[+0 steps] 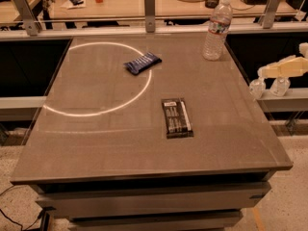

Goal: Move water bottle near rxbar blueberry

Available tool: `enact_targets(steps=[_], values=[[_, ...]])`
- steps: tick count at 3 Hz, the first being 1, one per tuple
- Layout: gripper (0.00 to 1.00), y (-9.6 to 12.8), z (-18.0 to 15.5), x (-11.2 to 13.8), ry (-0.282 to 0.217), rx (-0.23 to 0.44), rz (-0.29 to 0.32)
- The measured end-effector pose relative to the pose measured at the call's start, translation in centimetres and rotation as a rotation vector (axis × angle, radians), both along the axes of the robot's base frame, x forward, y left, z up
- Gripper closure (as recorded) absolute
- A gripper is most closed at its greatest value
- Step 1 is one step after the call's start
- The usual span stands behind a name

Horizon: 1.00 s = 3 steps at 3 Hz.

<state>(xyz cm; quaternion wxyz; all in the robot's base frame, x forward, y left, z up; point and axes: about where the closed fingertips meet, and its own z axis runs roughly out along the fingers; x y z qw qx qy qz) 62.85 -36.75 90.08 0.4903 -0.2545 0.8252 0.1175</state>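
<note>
The water bottle (217, 29) stands upright at the far right corner of the grey table (96, 129); it is clear and ribbed, with a white cap and a red-and-blue label band. The rxbar blueberry (142, 63), a small dark blue crinkled wrapper, lies at the far middle of the table, on the rim of a bright light ring. My gripper (269, 71) reaches in from the right edge, off the table's right side, lower than the bottle and to its right. It holds nothing that I can see.
A larger flat black wrapper with white text (176, 117) lies near the table's middle. Small white bottles (257, 87) stand on the side shelf at the right, just under my gripper. A rail with metal posts (149, 4) runs behind the table.
</note>
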Motion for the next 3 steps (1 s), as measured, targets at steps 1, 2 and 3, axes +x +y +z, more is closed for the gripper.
enact_targets(steps=[1, 2, 3], values=[[0.00, -0.6, 0.1, 3.0, -0.038, 0.045, -0.114], [0.00, -0.9, 0.7, 5.6, -0.096, 0.059, -0.158], [0.00, -0.8, 0.7, 5.6, -0.096, 0.059, -0.158]])
